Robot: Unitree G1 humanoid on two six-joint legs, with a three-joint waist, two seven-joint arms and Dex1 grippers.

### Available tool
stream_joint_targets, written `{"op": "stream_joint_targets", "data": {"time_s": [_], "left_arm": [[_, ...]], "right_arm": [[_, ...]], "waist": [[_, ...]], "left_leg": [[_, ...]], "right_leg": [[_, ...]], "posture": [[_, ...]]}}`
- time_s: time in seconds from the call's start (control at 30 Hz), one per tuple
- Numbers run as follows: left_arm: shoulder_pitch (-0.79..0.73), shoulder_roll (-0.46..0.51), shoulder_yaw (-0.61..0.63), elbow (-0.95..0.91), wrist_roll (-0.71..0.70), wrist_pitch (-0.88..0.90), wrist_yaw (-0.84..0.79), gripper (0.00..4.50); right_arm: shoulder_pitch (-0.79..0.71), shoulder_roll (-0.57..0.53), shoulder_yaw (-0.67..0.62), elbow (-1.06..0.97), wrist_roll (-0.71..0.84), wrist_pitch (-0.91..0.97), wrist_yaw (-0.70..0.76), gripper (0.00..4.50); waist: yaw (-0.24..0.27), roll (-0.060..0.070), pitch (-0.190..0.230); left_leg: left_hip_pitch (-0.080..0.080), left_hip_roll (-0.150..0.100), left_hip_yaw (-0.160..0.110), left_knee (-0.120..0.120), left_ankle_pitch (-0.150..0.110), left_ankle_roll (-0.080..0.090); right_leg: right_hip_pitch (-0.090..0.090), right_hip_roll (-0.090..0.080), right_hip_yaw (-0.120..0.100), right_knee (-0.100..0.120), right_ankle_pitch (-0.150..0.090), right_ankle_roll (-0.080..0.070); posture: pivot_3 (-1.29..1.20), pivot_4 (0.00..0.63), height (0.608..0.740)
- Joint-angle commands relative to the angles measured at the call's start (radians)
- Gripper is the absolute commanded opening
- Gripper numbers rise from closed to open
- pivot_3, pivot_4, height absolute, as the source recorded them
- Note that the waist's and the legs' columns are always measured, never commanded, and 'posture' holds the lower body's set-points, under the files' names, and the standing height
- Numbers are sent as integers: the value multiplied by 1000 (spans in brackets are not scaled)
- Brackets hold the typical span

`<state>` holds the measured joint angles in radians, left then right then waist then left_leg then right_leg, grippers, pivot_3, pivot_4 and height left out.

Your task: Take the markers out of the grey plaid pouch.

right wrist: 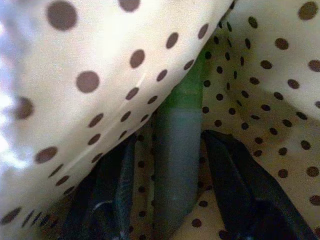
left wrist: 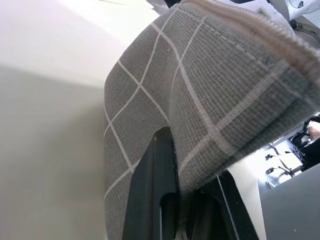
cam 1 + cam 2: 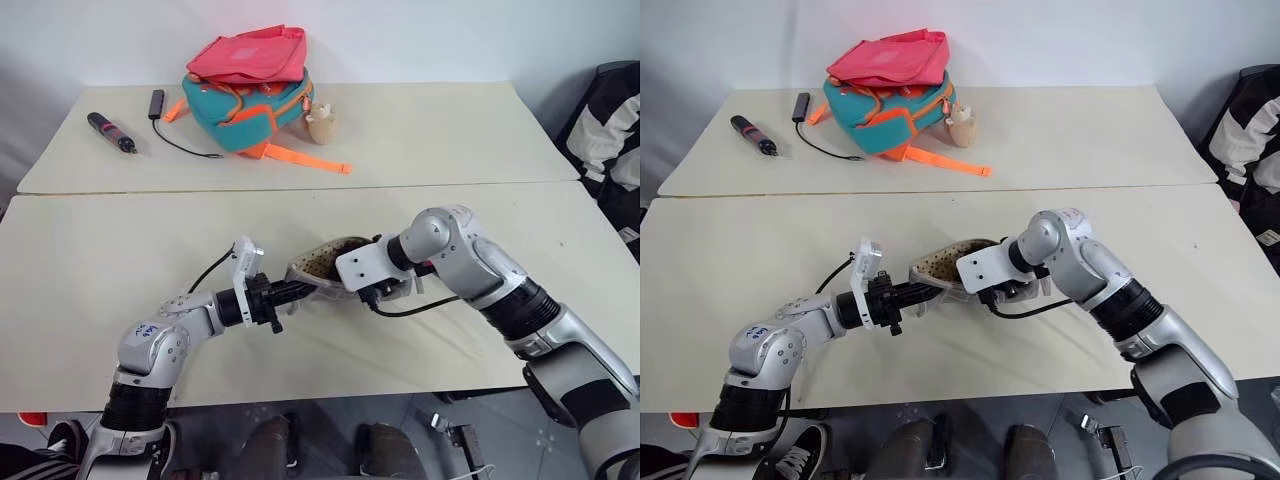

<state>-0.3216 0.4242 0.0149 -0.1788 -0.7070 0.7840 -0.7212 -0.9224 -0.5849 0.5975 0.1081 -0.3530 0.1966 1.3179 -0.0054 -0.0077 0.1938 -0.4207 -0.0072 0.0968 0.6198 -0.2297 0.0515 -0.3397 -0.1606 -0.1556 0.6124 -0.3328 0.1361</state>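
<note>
The left pincer (image 3: pixel 912 293) is clamping the grey plaid pouch (image 2: pixel 210 100) above the tabletop (image 3: pixel 90 270). The right pincer (image 1: pixel 172 165) is sitting inside it, fingers parted around the light green marker (image 1: pixel 175 150).

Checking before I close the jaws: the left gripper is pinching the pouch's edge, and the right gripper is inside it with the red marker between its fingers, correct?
Not quite: the marker between the right gripper's fingers is green, as the right wrist view shows. The rest stands: the left gripper is shut on the grey plaid pouch's edge.
</note>
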Motion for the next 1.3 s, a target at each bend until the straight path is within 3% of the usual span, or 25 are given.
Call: {"op": "stream_joint_targets", "data": {"time_s": [0.03, 0.37, 0.57, 0.77, 0.97, 1.17, 1.3], "left_arm": [[2, -8, 27, -12, -21, -4, -4, 0], [1, -15, 32, -16, -31, 23, -7, 0], [1, -20, 31, -22, -26, 26, -10, 0], [2, -22, 31, -25, -22, 23, -7, 0], [1, -13, 37, -18, 0, -5, -6, 0], [-2, -5, 28, -1, 19, -34, -15, 0], [-19, -6, 22, 4, 32, -55, -15, 0]], "right_arm": [[9, 4, 9, 53, -49, 20, -30, 2242], [22, 39, 8, 89, -88, 68, -76, 2242], [26, 38, 7, 110, -96, 58, -87, 454], [22, 25, -31, 31, -53, 61, -56, 435], [39, -18, -147, -164, 92, 169, 37, 435], [44, -61, -246, -204, 212, 225, 55, 435], [63, 3, -356, -232, 367, 304, 5, 435]], "waist": [[0, 0, 0], [-1, -2, -1], [-2, -3, -2], [-1, -3, -2], [4, -3, -2], [4, -3, -2], [4, -3, -1]], "left_leg": [[0, 0, 0, 0, 0, 0], [1, 0, 0, 0, 0, -1], [1, 0, 0, 1, -2, -5], [1, 0, 0, 0, -2, -5], [-1, 0, 0, 0, 0, -1], [-1, 0, -1, -1, 0, -1], [-1, 0, -1, -1, 0, -1]], "right_leg": [[0, 0, 0, 0, 0, 0], [0, 0, 0, 1, 0, 0], [0, 0, 0, 2, 0, -1], [0, 0, 0, 2, 0, -1], [-1, 0, 0, 0, 0, -1], [-1, 0, -1, -1, 0, -1], [-1, 0, -1, -1, 0, -1]], "posture": [[0, 150, 740], [0, 150, 740], [0, 150, 740], [0, 150, 740], [0, 150, 740], [0, 150, 740], [0, 150, 740]]}}
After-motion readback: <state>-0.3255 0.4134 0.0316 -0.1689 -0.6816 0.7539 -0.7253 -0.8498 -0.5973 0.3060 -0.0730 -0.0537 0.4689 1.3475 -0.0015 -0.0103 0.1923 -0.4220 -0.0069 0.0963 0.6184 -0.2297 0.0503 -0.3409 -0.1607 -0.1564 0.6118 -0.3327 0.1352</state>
